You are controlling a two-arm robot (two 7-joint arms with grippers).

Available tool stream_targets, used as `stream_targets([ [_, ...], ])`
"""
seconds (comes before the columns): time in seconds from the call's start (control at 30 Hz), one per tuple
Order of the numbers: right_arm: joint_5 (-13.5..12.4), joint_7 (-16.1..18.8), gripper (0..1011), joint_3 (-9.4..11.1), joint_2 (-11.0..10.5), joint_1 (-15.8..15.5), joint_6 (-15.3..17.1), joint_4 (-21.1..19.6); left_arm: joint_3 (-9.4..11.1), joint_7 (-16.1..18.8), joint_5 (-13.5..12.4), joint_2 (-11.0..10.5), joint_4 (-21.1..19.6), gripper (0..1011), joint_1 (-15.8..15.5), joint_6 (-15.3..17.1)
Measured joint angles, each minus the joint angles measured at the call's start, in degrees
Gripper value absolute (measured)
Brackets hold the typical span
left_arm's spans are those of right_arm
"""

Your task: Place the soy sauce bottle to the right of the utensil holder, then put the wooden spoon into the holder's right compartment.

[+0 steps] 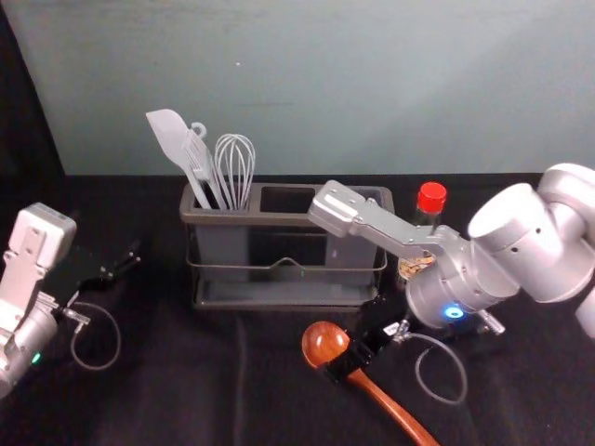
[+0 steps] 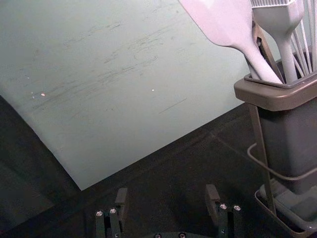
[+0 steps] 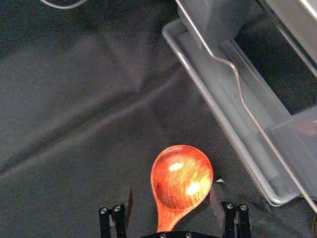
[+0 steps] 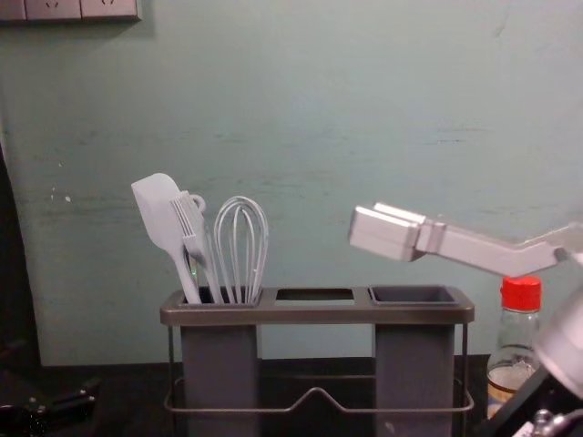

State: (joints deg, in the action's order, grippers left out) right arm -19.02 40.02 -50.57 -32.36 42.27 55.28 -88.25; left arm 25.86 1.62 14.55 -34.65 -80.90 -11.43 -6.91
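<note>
My right gripper is low over the wooden spoon, at the neck just below the bowl. In the right wrist view, the right gripper is open, with the spoon between its fingers and a gap on both sides. The soy sauce bottle, red-capped, stands to the right of the utensil holder, partly behind my right arm. The holder's right compartment holds no utensil. My left gripper is parked at the left; the left gripper is open and empty.
A white spatula, a fork-like utensil and a whisk stand in the holder's left compartment. Behind the holder rises a pale green wall. Dark cloth covers the table in front.
</note>
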Motion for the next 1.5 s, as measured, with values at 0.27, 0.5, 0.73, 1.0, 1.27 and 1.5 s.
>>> stream_targets([
  [0.27,0.86,-1.91,1004,0.29,3.24,-0.14,1.78,3.39,0.0,0.0,0.0,0.0,0.0,1012,0.0,0.0],
  [0.5,2.0,-2.97,1004,0.56,5.78,-0.31,2.55,5.86,0.0,0.0,0.0,0.0,0.0,1012,0.0,0.0],
  [0.73,2.91,-3.75,1004,1.67,6.82,-0.88,2.77,6.9,0.0,0.0,0.0,0.0,0.0,1011,0.0,0.0],
  [1.0,4.04,-3.73,1004,2.02,7.19,-1.23,2.67,7.11,0.0,0.0,0.0,0.0,0.0,1011,0.0,0.0],
  [1.27,5.06,-2.94,1004,2.2,7.58,-1.44,2.33,7.52,0.0,0.0,0.0,0.0,0.0,1011,0.0,0.0],
  [1.5,5.94,-2.18,1005,2.26,8.09,-1.53,1.9,7.94,0.0,0.0,0.0,0.0,0.0,1011,0.0,0.0],
])
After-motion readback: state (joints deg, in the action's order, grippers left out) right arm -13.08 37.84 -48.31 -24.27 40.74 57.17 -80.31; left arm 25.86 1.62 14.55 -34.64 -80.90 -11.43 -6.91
